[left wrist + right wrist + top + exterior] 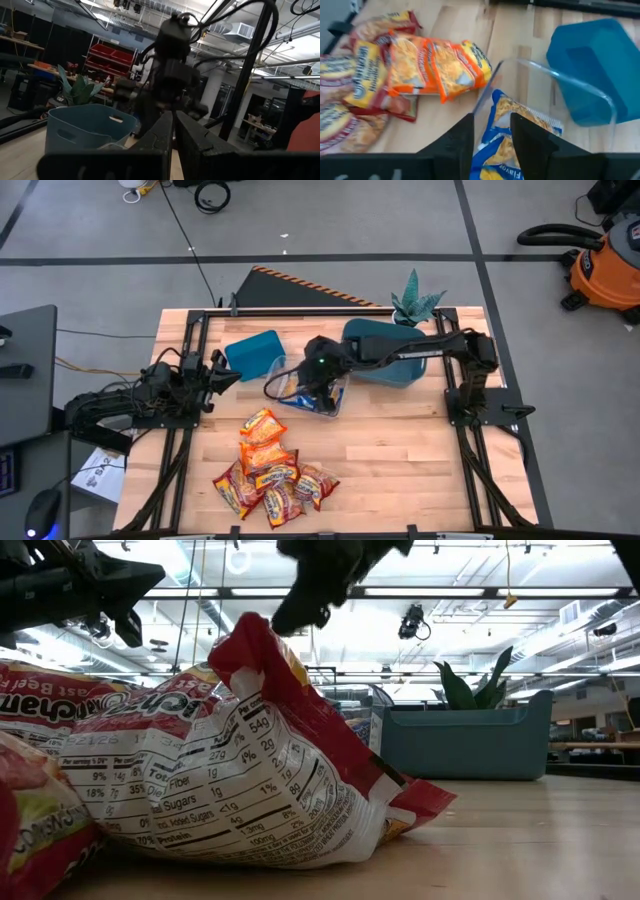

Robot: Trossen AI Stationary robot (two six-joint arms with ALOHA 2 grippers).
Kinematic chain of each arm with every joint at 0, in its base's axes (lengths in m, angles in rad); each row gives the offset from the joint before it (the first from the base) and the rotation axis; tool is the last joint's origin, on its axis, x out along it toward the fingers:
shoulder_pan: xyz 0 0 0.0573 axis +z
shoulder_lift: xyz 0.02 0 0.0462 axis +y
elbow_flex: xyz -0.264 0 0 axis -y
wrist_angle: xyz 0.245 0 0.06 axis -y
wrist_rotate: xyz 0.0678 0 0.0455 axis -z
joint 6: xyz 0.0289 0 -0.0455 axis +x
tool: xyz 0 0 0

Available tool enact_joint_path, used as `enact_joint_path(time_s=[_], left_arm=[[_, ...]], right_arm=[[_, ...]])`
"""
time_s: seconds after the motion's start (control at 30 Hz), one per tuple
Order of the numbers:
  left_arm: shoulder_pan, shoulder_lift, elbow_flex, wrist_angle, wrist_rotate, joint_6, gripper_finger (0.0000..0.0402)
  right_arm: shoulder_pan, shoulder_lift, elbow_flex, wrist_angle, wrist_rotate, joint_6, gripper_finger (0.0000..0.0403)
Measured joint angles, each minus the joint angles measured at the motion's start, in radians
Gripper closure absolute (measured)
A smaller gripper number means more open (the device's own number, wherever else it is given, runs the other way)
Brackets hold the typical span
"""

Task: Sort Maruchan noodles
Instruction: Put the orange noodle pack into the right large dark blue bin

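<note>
My right gripper (pixel 318 372) hung over the clear plastic tray (pixel 340 396) at the centre of the high view, on the light wooden table (pixel 400 450). In the right wrist view its fingers (pixel 530 137) stood a little apart with nothing between them, above a blue-and-yellow packet (pixel 512 125) that lay inside the tray (pixel 555 75).

My left gripper (pixel 222 377) waited at the left of the high view, just beside the smaller teal bin (pixel 253 353); it was shut.

The Maruchan noodles (pixel 270 470) lay heaped in the lower middle of the high view, orange packets at the top of the pile and red-and-yellow ones below, overlapping each other. In the low view one red packet (pixel 240 790) filled the left half of the frame, its nutrition panel facing the camera.

A larger teal bin (pixel 385 352) sat at the upper middle of the table, with a green plant (pixel 415 305) at the table's far edge. Around the table the floor was grey concrete (pixel 330 220) with dark lines, and an orange shop vacuum (pixel 605 265) stood at the upper right. The low view showed bright ceiling lights (pixel 450 590) overhead.
</note>
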Motion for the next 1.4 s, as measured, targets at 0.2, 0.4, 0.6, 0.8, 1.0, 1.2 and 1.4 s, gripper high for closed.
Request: enact_joint_path(time_s=[0.2,0.4,0.6,0.8,1.0,1.2,1.4], left_arm=[[0.000,0.000,0.000,0.000,0.000,0.000,0.0377],[0.000,0.000,0.000,0.000,0.000,0.000,0.0377],[0.000,0.000,0.000,0.000,0.000,0.000,0.0377],[0.000,0.000,0.000,0.000,0.000,0.000,0.0377],[0.000,0.000,0.000,0.000,0.000,0.000,0.0377],[0.000,0.000,0.000,0.001,-0.017,0.006,0.0377],[0.000,0.000,0.000,0.001,-0.110,0.011,0.0377]], right_arm=[[0.046,-0.084,-0.021,-0.136,0.009,0.051,0.0248],[0.156,-0.203,-0.260,-0.005,0.185,0.054,0.0249],[0.235,-0.384,-0.524,0.229,0.327,0.105,0.0249],[0.271,-0.568,-0.738,0.412,0.350,0.114,0.0249],[0.258,-0.782,-0.955,0.576,0.391,0.122,0.0250],[0.193,-1.000,-1.102,0.637,0.374,0.129,0.0250],[0.053,-1.180,-1.181,0.624,0.234,0.155,0.0250]])
